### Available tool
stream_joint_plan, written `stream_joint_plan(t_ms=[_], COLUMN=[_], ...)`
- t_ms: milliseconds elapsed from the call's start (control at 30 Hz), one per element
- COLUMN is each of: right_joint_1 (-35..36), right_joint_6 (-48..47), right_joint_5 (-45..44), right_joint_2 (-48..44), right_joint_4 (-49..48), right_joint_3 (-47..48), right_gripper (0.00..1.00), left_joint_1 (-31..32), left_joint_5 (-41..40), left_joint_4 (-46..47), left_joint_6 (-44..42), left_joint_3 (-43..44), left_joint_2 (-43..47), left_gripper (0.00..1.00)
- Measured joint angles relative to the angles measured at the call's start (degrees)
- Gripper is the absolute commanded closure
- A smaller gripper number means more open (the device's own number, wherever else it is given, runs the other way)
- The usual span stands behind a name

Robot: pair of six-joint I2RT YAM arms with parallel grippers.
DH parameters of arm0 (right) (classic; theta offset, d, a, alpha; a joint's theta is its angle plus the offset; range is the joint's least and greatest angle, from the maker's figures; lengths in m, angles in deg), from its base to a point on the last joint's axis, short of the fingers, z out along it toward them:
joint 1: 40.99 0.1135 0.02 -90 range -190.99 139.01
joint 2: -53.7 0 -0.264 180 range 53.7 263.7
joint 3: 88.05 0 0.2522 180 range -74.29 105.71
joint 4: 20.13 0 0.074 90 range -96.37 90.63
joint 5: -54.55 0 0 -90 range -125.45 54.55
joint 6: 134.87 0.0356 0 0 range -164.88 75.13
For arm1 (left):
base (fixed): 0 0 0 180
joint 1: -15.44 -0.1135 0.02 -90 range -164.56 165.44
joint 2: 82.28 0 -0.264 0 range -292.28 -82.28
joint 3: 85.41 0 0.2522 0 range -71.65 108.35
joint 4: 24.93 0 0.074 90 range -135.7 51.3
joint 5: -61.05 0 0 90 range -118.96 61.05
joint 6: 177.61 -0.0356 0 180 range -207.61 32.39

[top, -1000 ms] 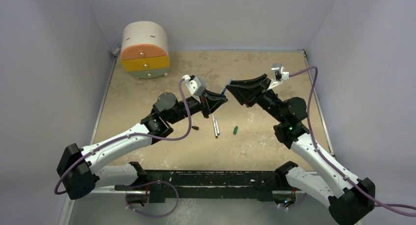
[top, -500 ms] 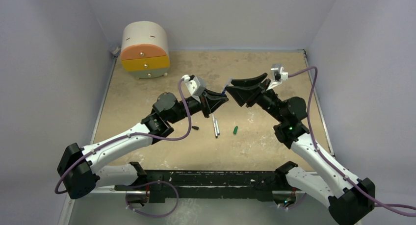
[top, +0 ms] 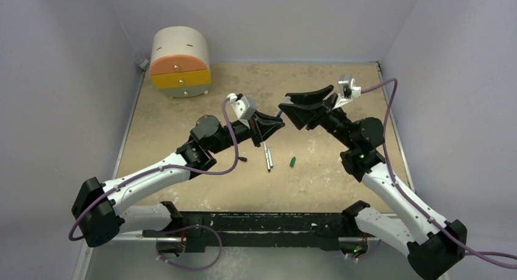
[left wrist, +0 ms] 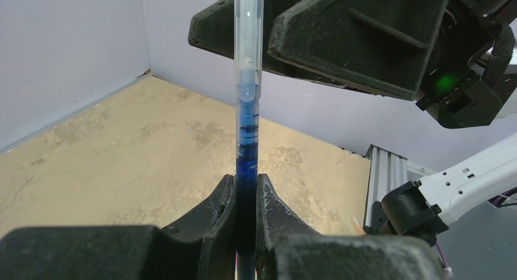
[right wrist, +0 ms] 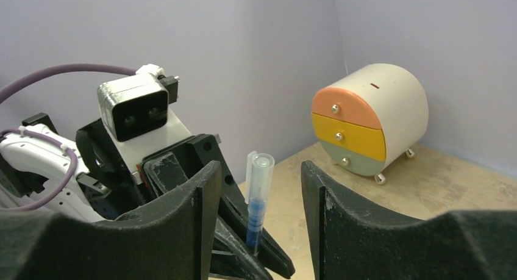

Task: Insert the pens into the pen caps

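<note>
The pen, its tip inside the pale cap, stands upright mid-frame in the left wrist view, clenched low on the barrel by the left tool, seemingly to steady it while the right tool, released and spread wide, flanks the cap without touching it.

Right end effector wider apart

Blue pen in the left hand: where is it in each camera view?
Top external: blue pen, a small sliver at centre, between the two hands' tips.
Left wrist: pen upright at centre, rising from the left hand to the top edge.
Right wrist: pen upright, low centre, between the fingers of the right hand.
Shared landmark: the open right hand flanking the pen's top, in all three.
</note>
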Motion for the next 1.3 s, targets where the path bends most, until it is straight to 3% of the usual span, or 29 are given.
stream_joint_plan(t_ms=[233,400,467,500,900,1300], right_joint_1=[0.0,0.1,0.2,0.2,0.3,-0.3], right_joint_6=[-0.3,-0.3,-0.4,-0.5,0.9,4.9], right_joint_5=[0.4,1.4,1.5,1.6,2.0,0.5], right_joint_2=[2.0,2.5,2.5,2.5,2.8,2.1], right_joint_4=[-0.3,-0.5,-0.7,-0.7,-1.4,-8.0], right_joint_3=[0.4,0.7,0.8,0.8,0.5,-6.4], right_gripper=[0.61,0.83,0.99,1.00,1.00,1.00], left_joint_1=[0.0,0.0,0.0,0.0,0.0,0.5], left_joint_5=[1.0,1.0,1.0,1.0,-0.1,-1.6], left_joint_4=[0.0,-0.2,-0.2,-0.2,-0.1,-1.3], left_joint_6=[0.0,0.0,0.0,0.0,-0.1,0.0], left_joint_3=[0.0,0.0,0.0,0.0,0.0,0.0], left_joint_2=[0.0,-0.2,-0.3,-0.3,-0.3,-2.3], left_gripper=[1.00,1.00,1.00,1.00,1.00,1.00])
